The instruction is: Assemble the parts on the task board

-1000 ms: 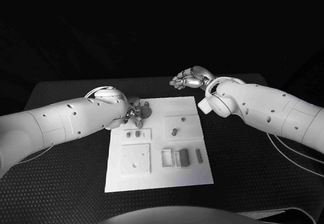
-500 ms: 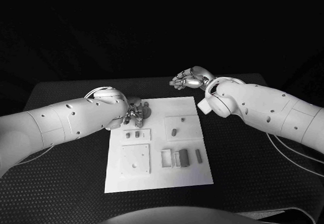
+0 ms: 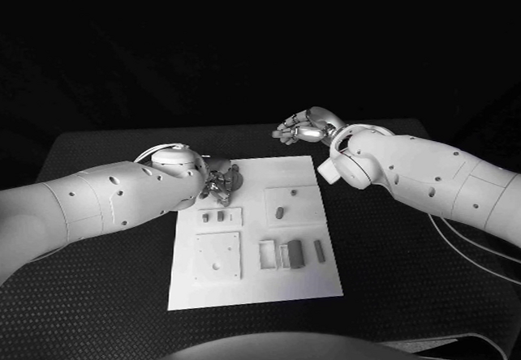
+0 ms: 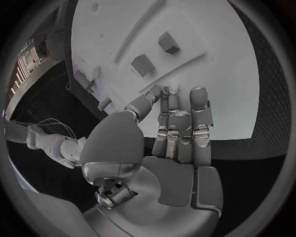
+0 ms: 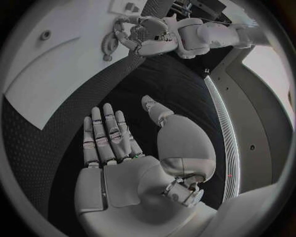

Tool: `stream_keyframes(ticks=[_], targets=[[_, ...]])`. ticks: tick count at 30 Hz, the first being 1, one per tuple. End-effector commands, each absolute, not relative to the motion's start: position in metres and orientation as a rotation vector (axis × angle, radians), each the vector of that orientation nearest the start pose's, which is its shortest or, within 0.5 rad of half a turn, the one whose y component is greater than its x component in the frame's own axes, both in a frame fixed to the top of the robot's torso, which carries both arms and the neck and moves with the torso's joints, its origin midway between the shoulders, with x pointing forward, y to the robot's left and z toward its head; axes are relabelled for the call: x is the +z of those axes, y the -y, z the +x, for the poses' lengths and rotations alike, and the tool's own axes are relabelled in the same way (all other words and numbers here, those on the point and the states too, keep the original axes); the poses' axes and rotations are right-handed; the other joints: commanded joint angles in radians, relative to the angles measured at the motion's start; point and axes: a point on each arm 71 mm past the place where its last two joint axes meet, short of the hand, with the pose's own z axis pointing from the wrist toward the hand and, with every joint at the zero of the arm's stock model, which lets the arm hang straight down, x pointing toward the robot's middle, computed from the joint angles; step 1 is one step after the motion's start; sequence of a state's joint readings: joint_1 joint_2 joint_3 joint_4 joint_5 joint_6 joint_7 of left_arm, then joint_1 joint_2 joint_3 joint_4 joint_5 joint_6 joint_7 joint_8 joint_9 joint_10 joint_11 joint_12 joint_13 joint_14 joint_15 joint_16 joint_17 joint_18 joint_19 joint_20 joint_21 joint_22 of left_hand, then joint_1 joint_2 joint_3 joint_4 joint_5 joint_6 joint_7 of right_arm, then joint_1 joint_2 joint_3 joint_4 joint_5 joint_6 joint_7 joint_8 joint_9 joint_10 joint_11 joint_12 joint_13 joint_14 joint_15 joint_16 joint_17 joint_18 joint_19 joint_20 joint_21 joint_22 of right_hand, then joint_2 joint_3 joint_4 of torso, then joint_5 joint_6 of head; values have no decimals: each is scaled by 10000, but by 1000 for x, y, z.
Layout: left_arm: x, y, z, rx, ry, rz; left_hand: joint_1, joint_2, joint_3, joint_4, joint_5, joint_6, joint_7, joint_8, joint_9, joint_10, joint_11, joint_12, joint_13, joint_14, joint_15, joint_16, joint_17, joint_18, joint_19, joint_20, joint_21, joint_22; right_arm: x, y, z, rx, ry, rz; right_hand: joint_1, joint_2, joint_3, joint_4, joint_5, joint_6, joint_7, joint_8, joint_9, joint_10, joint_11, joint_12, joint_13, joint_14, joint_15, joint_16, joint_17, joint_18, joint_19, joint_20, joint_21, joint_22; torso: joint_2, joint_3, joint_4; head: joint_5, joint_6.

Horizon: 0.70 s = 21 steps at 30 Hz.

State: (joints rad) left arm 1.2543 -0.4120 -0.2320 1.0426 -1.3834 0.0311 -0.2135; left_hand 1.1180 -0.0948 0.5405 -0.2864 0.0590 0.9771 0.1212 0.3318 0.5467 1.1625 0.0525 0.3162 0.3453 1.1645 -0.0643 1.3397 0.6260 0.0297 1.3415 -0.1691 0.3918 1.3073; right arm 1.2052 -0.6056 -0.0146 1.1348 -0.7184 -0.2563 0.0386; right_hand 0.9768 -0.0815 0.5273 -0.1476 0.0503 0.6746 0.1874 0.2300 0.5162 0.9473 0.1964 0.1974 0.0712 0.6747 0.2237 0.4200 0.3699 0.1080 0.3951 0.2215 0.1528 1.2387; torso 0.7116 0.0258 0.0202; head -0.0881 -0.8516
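**Left hand over the board's far corner**

We see the left hand (image 3: 220, 183) with fingers mostly closed above the board (image 3: 308, 272), parts (image 4: 142, 64) just beyond its fingertips. The right hand (image 3: 298, 128) hovers spread and empty past the board's far edge.

1. The task board (image 3: 308, 280) is laid on the table (image 3: 443, 271).
2. The left hand (image 3: 220, 183) is held over the board's far left corner; small parts (image 4: 143, 64) lie just beyond its fingertips (image 4: 199, 94).
3. The right hand (image 3: 296, 129) is held beyond the board's far edge, fingers spread over bare table.
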Motion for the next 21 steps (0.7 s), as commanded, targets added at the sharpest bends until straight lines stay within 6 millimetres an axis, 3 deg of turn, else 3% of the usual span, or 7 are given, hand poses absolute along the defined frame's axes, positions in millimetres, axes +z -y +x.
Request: stream_keyframes(ticks=[1,9,17,21], targets=[[-263,-125,540,-3429,-20034,3911,-1,-143,-87,-9,-39,-244,176,-156,-121,-78,-8,-223,-77,-36,33,-64,7,735,-26,70,-43,16,-204,195,555,9853,-17523,5543,-89,8,-13,71,-18,-70,615,61,-9,49,-12,-35,-14,72,14,-58,-2,39,76,-22,-59,15,2,4,11,-10,5],[-261,-125,539,-3537,-19137,4688,187,-304,-62,-24,-14,-231,180,-187,-142,12,-16,-313,-30,21,27,-54,13,796,41,87,-69,27,-204,195,555,9859,-17524,5539,-89,7,-14,72,-18,-70,615,62,-11,50,-12,-35,-14,72,14,-59,-2,40,77,-22,-62,18,2,4,1,8,2],[-262,-132,536,-4469,-18700,4351,544,-178,211,-14,332,149,21,-30,-74,456,-135,-382,101,239,-87,-60,-5,800,239,31,-65,58,-204,196,555,9841,-17525,5552,-90,6,-14,74,-18,-70,615,64,-12,50,-12,-35,-14,72,14,-59,-2,41,79,-22,-66,21,4,8,-1,2,9],[-258,-139,537,-5300,-18179,3436,556,-97,287,-19,703,227,-2,-24,-70,563,-162,-505,137,303,-113,-95,-19,775,280,6,-85,77,-204,196,555,9834,-17525,5559,-90,5,-15,74,-18,-71,615,65,-13,50,-12,-35,-14,72,14,-59,-2,41,79,-22,-68,22,5,7,4,-2,18]])
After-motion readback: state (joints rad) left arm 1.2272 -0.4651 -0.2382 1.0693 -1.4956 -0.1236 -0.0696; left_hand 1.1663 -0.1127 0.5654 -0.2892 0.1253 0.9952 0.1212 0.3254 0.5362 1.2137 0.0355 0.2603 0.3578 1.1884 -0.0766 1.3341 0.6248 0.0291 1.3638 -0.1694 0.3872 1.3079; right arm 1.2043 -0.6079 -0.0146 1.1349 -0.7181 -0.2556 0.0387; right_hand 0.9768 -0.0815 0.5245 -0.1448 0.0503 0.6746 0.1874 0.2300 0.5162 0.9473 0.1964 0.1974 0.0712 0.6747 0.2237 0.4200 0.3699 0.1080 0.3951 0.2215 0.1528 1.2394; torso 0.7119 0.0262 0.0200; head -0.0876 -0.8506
